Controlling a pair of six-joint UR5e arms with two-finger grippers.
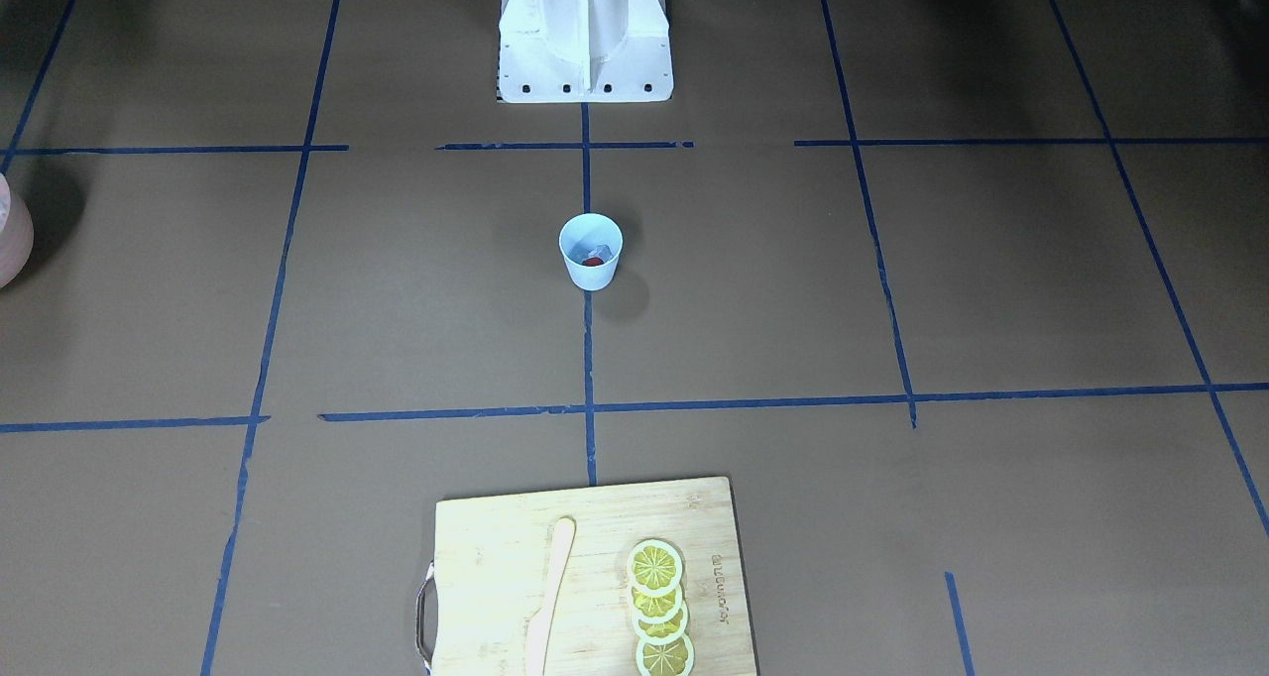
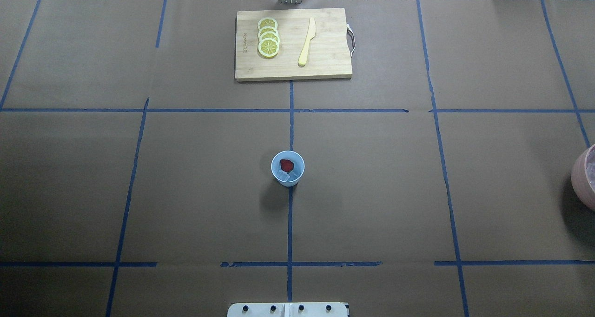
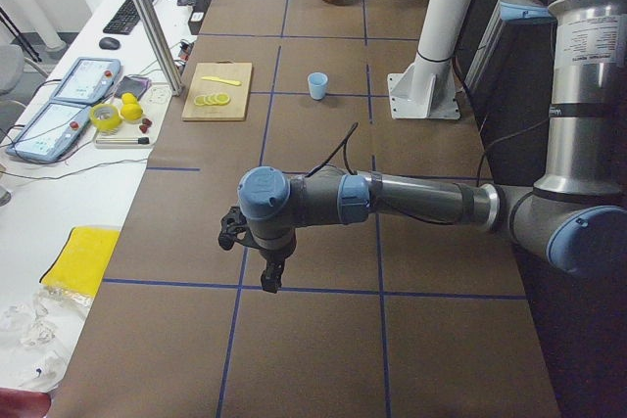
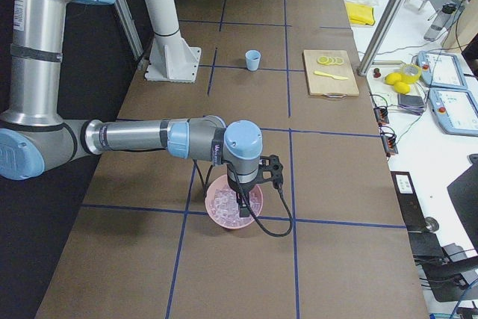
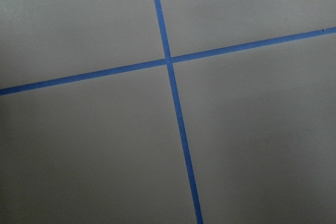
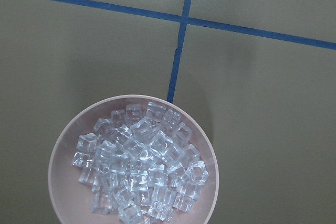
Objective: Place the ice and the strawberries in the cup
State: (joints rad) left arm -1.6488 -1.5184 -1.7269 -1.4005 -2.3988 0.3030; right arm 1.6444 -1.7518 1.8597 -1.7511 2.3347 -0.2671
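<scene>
The light-blue cup (image 2: 287, 168) stands upright at the table's middle, also seen in the front view (image 1: 591, 250). Inside it lie a red strawberry (image 2: 287, 164) and clear ice cubes (image 2: 290, 177). My left gripper (image 3: 269, 276) hangs low over bare table far from the cup, near the table's left end. My right gripper (image 4: 243, 211) hangs just above a pink bowl (image 4: 224, 211). Both grippers show only in the side views, so I cannot tell whether they are open or shut. The right wrist view shows the bowl (image 6: 59, 182) full of ice cubes (image 6: 142, 166), with no fingers in view.
A wooden cutting board (image 2: 325, 61) at the far side holds several lemon slices (image 2: 268, 37) and a pale knife (image 2: 307, 42). The robot's white base (image 1: 585, 32) stands behind the cup. Blue tape lines cross the brown table.
</scene>
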